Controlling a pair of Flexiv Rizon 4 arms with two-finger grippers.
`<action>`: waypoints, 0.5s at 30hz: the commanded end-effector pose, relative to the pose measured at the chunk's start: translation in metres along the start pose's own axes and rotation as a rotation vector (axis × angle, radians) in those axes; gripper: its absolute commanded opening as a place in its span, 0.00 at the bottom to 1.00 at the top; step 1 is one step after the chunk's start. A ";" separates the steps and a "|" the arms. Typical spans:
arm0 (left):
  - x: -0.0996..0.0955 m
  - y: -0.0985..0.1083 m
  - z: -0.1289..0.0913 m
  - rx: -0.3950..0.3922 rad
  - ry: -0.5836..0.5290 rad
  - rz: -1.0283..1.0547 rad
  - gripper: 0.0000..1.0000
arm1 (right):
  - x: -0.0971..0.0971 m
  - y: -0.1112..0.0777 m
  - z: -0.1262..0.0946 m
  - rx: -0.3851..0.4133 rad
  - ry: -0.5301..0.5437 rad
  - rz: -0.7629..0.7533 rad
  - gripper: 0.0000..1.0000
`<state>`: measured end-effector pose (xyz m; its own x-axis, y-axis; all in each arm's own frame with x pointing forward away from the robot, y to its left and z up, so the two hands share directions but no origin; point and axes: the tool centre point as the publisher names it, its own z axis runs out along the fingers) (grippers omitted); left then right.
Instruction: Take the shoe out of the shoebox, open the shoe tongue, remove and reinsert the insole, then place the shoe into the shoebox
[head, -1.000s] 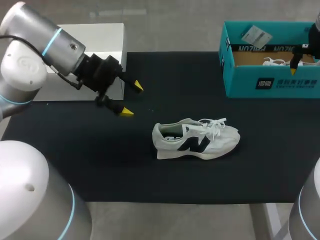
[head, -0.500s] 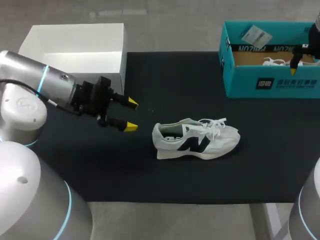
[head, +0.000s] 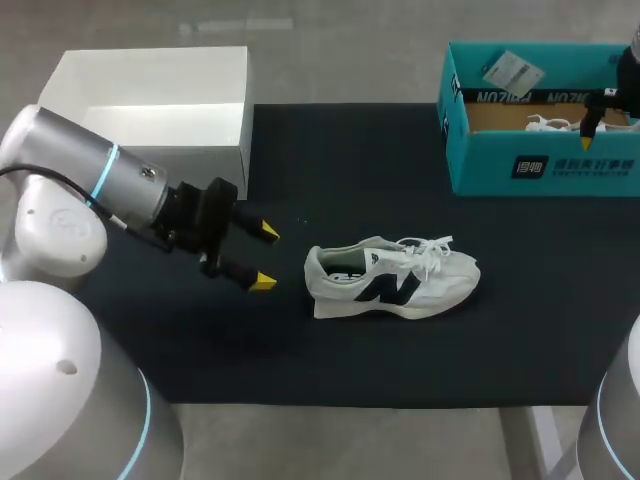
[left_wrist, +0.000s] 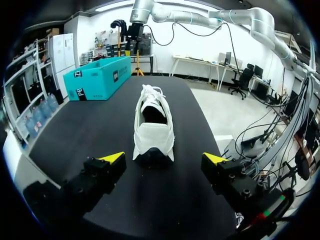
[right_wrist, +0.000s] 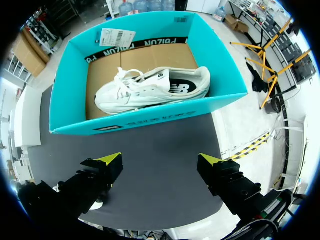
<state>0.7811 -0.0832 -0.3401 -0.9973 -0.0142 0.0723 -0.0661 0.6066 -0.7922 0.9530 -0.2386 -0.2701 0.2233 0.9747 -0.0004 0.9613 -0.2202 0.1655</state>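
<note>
Left gripper (head: 266, 258) hangs low over the left part of the black mat (head: 300, 350), fingers spread wide and holding nothing, its yellow tips pointing right at the heel of the white shoe (head: 392, 280). In the left wrist view that heel sits just ahead of the gap between the fingers and centred on it. This suggests the arm is lined up to close in on the heel end. The spread looks wider than the heel, so the fingers could likely pass around it without nudging it. Farther back, at the far left, a white open box (head: 150, 52) sits beside the mat's corner, apart from the work.

The white shoe stands on its sole near the middle of the mat, heel to the left and toe to the right, with its laces loose over the tongue. It is already out of the box, so the step in hand is probably steadying it so the tongue can be opened and the insole reached. A hold at the heel would leave the lace side free for the other arm.

At the far right stands the teal shoebox (head: 545, 165), open at the top. A second white shoe (right_wrist: 152, 90) stands on its sole on the cardboard floor, and a paper tag (right_wrist: 116, 36) sits at the far wall. The right gripper (right_wrist: 160, 160) hovers by the box's near wall, fingers apart and empty, well away from the shoe on the mat. It seems parked out of the left arm's way.
</note>
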 end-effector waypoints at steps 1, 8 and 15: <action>0.001 0.004 0.017 -0.014 -0.025 -0.010 1.00 | 0.000 0.000 0.000 -0.002 0.001 0.001 1.00; -0.011 0.009 0.047 -0.033 -0.053 0.009 1.00 | 0.000 0.000 0.000 -0.002 0.001 0.001 1.00; -0.025 0.015 0.074 -0.052 -0.067 0.013 1.00 | 0.000 0.000 0.000 -0.002 0.001 0.001 1.00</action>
<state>0.7936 -0.1149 -0.3826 -0.9981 -0.0591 0.0146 -0.0493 0.6446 -0.7629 0.9530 -0.2386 -0.2701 0.2233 0.9747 -0.0004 0.9613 -0.2202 0.1655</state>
